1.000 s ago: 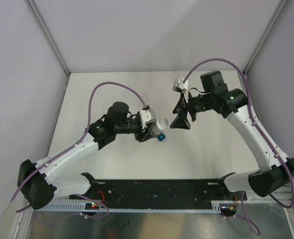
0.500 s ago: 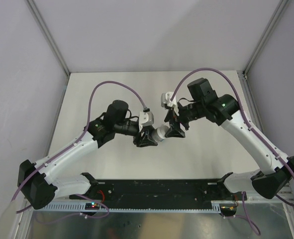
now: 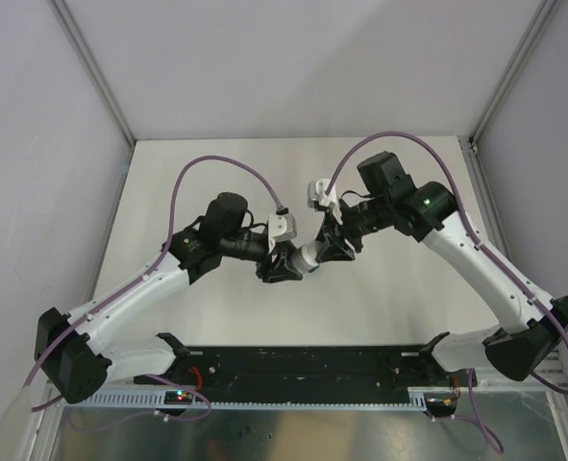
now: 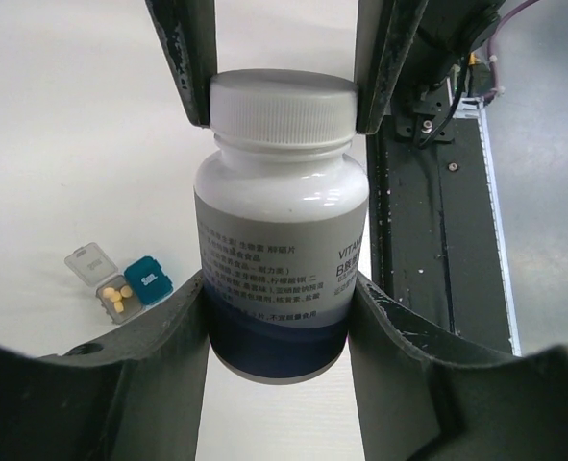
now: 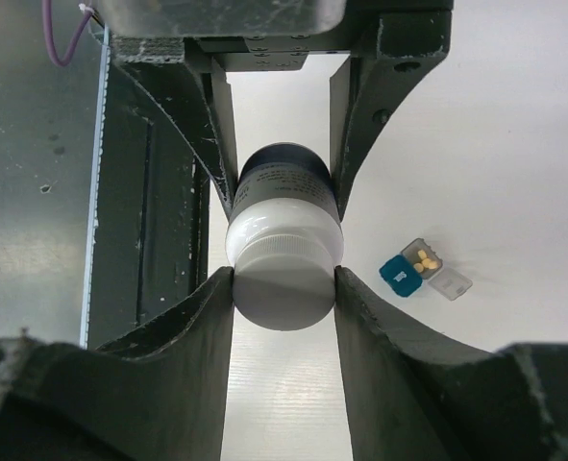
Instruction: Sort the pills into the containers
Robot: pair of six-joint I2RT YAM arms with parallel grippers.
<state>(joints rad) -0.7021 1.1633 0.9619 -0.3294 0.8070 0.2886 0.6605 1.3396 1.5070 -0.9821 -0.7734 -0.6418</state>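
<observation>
The step in hand is opening the white bottle [image 4: 279, 240], held on its side in the air between the two arms. The left gripper [image 4: 279, 288] is about half closed, clamped round the bottle's body. The right gripper [image 5: 284, 279] is partly closed, pinching the cap [image 5: 284, 279] at the bottle's other end. The containers [image 4: 120, 283] lie on the worktop [image 3: 389, 307] below the bottle and off to its side, not touching it. The grey compartment [image 4: 113, 296] stands open with a few yellow pills [image 4: 116, 293] inside; the teal compartment [image 4: 149, 279] is lidded. The next move probably calls for the right wrist to twist the cap while the left holds firm. A second ago the right gripper stood wider open, apart from the bottle
</observation>
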